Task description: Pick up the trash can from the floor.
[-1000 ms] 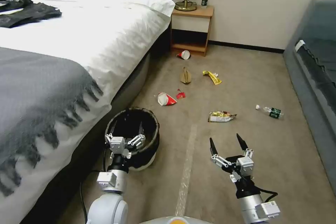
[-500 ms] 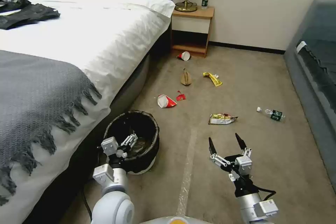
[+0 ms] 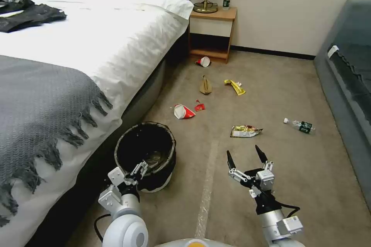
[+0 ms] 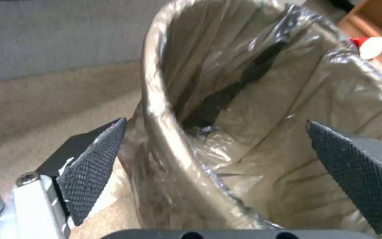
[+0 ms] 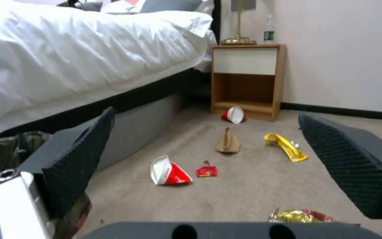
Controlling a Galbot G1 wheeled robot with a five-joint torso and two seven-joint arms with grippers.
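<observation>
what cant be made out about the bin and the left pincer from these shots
- Trash can base: in the head view, the left pincer and its wrist cover the near lower wall.
- Bin bottom: in the left wrist view, dark folds of the black liner bag hide it.
- Rim contact: whether either open finger touches the rim is unclear.

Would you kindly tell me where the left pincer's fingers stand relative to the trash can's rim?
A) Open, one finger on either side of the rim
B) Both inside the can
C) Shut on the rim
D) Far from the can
A: in the left wrist view the left pincer is open, with the trash can rim between its fingers.
</observation>
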